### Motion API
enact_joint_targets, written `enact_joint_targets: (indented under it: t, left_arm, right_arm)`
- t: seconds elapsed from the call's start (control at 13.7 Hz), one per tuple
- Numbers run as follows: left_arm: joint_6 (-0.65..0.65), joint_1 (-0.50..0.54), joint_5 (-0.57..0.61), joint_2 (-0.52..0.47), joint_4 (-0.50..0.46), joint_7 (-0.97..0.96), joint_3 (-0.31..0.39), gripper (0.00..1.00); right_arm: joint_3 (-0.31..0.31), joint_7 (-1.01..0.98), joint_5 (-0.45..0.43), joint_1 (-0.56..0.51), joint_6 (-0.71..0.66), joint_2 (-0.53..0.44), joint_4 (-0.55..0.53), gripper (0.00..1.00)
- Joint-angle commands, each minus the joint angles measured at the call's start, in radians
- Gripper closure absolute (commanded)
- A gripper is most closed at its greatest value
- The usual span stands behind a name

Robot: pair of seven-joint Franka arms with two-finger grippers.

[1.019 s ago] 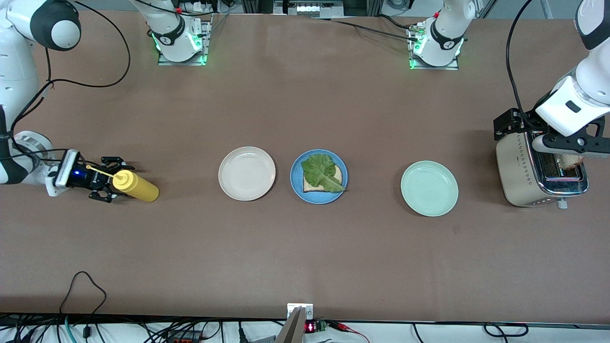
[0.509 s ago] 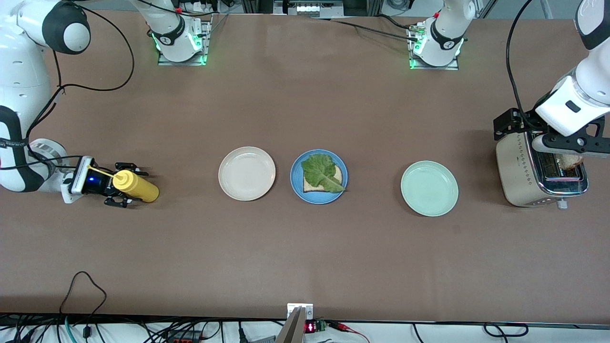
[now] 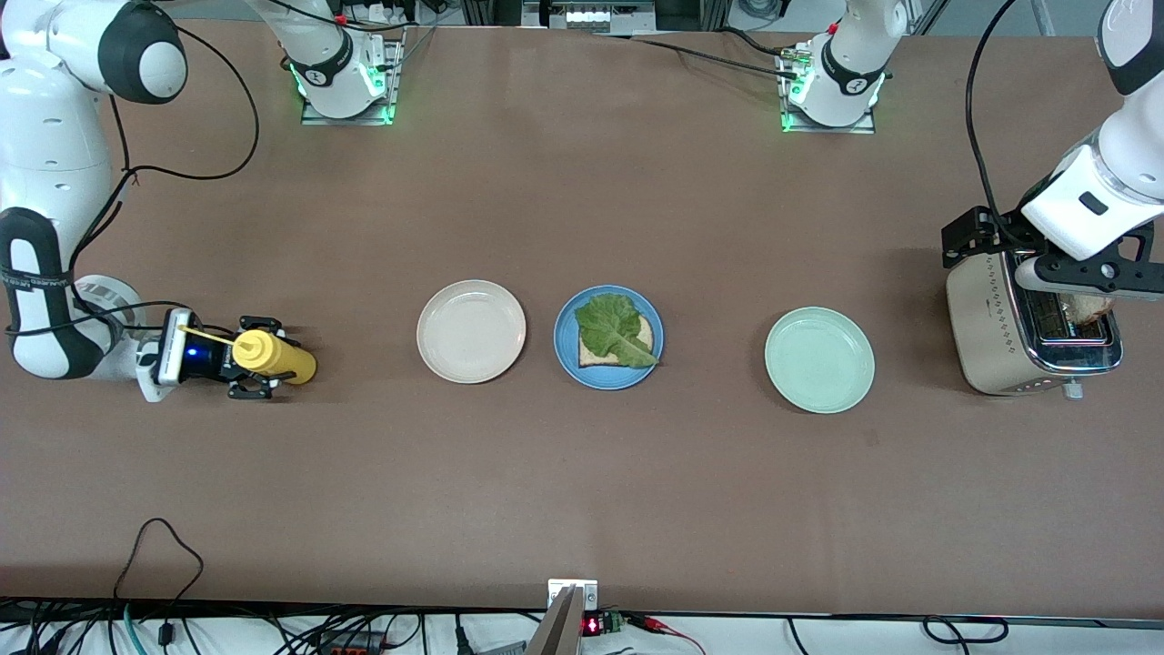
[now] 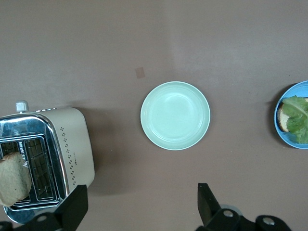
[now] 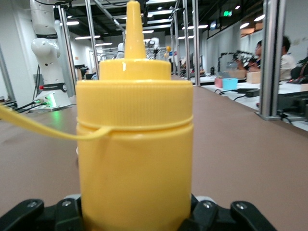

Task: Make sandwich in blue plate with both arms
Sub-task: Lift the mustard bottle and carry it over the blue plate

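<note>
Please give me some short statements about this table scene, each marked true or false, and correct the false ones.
1. The lettuce leaf lies on a bread slice in the blue plate. True.
2. The mint-green plate holds a slice of bread. False: nothing lies on it.
3. The right claw has its fingers on either side of the yellow squeeze bottle. True.
4. The left claw is shut on a slice of bread. False: it is open above the toaster, holding nothing.
5. A second slice stands in the toaster's slot. True.
6. The cream-white plate stands between the blue plate and the mint-green plate. False: the blue plate is the middle one.
</note>
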Motion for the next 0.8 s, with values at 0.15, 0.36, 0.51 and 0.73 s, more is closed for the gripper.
enact_joint_targets:
  t: [0.15,0.36,0.51,0.73]
  left_arm:
    - [-0.014,0.012,-0.031,-0.006,0.004,0.029,0.000,0.00]
    - [-0.014,0.013,-0.031,-0.006,0.004,0.029,-0.002,0.00]
    - [-0.014,0.013,-0.031,-0.004,0.004,0.029,0.000,0.00]
    - [-0.014,0.023,-0.031,-0.004,0.004,0.049,0.000,0.00]
  right_arm:
    - [-0.010,0.192,-0.075,0.121,0.077,-0.139,-0.009,1.00]
    - [-0.010,0.280,-0.076,0.192,0.135,-0.185,-0.009,1.00]
    - [-0.010,0.344,-0.089,0.230,0.175,-0.211,-0.009,1.00]
    - [-0.010,0.439,-0.118,0.288,0.252,-0.254,-0.009,1.00]
